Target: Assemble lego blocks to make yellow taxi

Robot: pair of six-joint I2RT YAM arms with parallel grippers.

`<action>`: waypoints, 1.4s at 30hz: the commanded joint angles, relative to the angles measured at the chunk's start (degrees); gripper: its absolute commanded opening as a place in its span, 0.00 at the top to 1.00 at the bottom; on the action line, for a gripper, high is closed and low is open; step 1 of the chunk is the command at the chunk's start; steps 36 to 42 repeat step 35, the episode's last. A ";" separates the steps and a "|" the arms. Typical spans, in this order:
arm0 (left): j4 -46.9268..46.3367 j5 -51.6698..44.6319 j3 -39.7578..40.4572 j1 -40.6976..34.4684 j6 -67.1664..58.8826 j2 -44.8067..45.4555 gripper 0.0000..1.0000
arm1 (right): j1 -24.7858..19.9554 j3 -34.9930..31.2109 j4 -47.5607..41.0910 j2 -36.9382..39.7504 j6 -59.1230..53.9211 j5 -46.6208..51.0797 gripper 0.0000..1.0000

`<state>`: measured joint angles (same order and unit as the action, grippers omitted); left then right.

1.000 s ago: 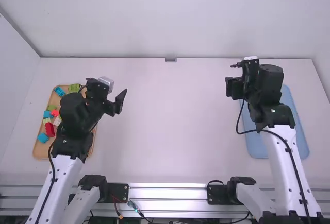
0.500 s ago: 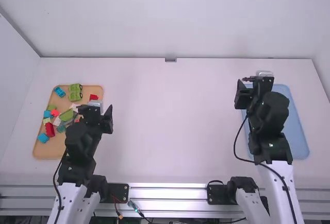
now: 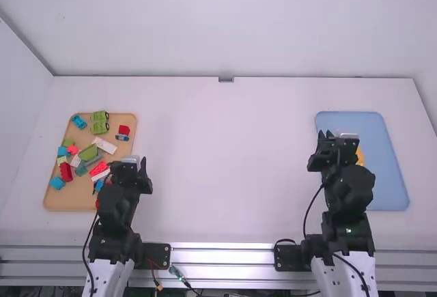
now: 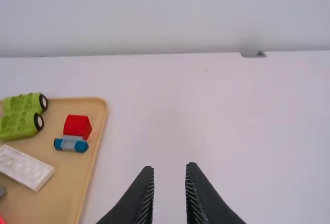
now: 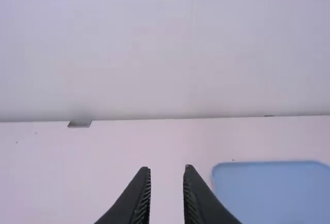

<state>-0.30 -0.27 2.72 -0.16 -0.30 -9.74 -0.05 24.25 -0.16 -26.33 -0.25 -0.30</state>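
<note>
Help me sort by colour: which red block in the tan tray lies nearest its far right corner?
The red block beside the blue-and-grey piece; the other red blocks in the tan tray lie farther from that corner.

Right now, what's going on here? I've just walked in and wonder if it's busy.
Nothing is being handled: the left claw and right claw are nearly closed and empty. Loose blocks lie in the tan tray on the left. The blue tray on the right holds something orange-yellow, partly hidden; I can't tell whether it's the taxi.
</note>
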 commanded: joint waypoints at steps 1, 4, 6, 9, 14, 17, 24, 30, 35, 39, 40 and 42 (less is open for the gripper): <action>0.30 0.27 -2.02 0.16 0.30 2.37 0.87 | 0.05 -2.97 0.16 3.00 0.25 0.30 0.89; 0.30 0.27 -2.72 0.16 0.30 4.42 0.91 | 0.05 -5.95 0.16 5.97 0.25 0.30 0.95; 0.30 0.27 -2.72 0.16 0.30 6.11 0.94 | 0.05 -8.46 0.16 8.48 0.25 0.30 0.99; 0.30 0.27 -2.72 0.16 0.30 7.82 0.97 | 0.05 -11.08 0.16 11.10 0.25 0.30 1.00; 0.30 0.27 -2.72 0.16 0.30 9.74 1.00 | 0.05 -15.35 0.16 15.37 0.25 0.30 1.00; 0.30 0.27 -2.72 0.16 0.30 9.74 1.00 | 0.05 -17.49 0.16 17.51 0.25 0.30 1.00; 0.30 0.27 -2.72 0.16 0.30 9.74 1.00 | 0.05 -22.17 0.16 22.20 0.25 0.30 1.00; 0.30 0.27 -2.72 0.16 0.30 9.74 1.00 | 0.05 -24.25 0.16 25.52 0.25 0.30 1.00; 0.30 0.27 -2.72 0.16 0.30 9.74 1.00 | 0.05 -24.25 0.16 26.33 0.25 0.30 1.00; 0.30 0.27 -2.72 0.16 0.30 9.74 1.00 | 0.05 -24.25 0.16 26.33 0.25 0.30 1.00; 0.30 0.27 -2.72 0.16 0.30 9.74 1.00 | 0.05 -24.25 0.16 26.33 0.25 0.30 1.00; 0.30 0.27 -2.72 0.16 0.30 9.74 1.00 | 0.05 -24.25 0.16 26.33 0.25 0.30 1.00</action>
